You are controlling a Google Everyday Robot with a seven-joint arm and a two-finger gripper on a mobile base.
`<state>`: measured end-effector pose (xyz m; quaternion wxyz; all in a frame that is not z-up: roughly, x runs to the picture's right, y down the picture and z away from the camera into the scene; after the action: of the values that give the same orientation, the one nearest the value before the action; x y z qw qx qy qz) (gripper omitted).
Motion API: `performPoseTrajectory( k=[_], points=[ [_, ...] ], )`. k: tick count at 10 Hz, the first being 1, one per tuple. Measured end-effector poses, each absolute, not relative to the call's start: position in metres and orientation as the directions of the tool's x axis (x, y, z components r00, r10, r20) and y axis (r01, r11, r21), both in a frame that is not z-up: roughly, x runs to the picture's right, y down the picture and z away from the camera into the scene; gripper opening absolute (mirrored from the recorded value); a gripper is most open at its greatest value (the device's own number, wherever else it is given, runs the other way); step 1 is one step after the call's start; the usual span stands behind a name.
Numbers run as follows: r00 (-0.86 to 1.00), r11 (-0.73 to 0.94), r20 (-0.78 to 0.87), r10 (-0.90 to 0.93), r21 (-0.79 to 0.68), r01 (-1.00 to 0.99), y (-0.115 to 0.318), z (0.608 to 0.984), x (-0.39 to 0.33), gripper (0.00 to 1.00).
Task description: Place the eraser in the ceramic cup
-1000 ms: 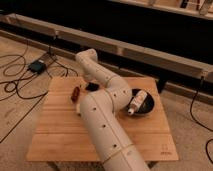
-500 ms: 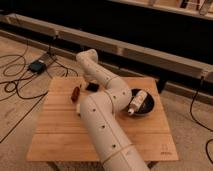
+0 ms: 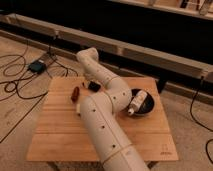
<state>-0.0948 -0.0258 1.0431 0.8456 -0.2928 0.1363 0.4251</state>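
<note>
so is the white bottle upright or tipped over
Tipped: the white bottle lies slanted in the dark bowl. The gripper is by the reddish-brown object.

White arm [image 3: 105, 125], dark gripper [image 3: 94, 86] left of centre over the pale wood-grain table [image 3: 55, 135] — reddish-brown oblong [image 3: 75, 93], dark bowl [image 3: 149, 106], white bottle [image 3: 137, 101], black cables [image 3: 15, 75].

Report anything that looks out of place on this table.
The white bottle lies tipped in the dark bowl, one end at the rim. No cup shows; the arm may hide it. The gripper hangs low near the table's back edge.
</note>
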Motion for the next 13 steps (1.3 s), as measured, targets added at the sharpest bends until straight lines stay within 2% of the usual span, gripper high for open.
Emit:
performPoseTrajectory(
  k=[1,8,13],
  points=[
    [0.597,0.463,-0.479,0.644,-0.377,-0.802,-0.027,1.043,-0.093,0.00],
    [0.464,0.334,-0.484,0.742,-0.334,-0.881,-0.051,1.029,-0.077,0.00],
    [0.342,0.204,-0.425,0.838,-0.337,-0.919,-0.077,0.979,-0.069,0.00]
  ],
)
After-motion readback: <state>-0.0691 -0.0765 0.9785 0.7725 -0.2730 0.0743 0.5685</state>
